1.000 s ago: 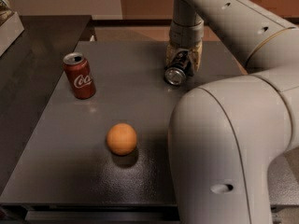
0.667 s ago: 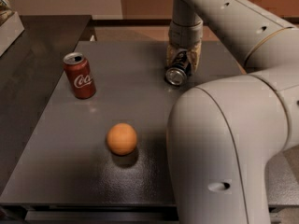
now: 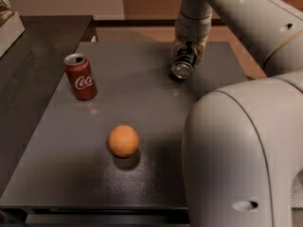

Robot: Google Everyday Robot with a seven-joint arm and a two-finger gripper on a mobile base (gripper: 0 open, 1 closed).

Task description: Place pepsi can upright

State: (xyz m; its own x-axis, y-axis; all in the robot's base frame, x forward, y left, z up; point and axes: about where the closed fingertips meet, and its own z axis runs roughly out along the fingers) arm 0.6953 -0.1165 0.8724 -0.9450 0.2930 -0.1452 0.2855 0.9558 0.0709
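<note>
The pepsi can (image 3: 182,67) is a dark can with a silver end. It is tilted, its silver end facing the camera, and held above the far right of the dark table (image 3: 142,108). My gripper (image 3: 187,56) comes down from the arm at the top and is shut on the can, with its tan fingers (image 3: 177,48) on either side of the can's body. The can's blue side is mostly hidden by the fingers.
A red Coca-Cola can (image 3: 80,76) stands upright at the table's left. An orange (image 3: 123,140) lies near the middle front. My large white arm link (image 3: 241,150) fills the right foreground and hides the table's right front. A second dark surface (image 3: 28,46) lies to the left.
The gripper with the can has lifted slightly and moved a little away from the camera; the can stays tilted. The red can and the orange have not moved.
</note>
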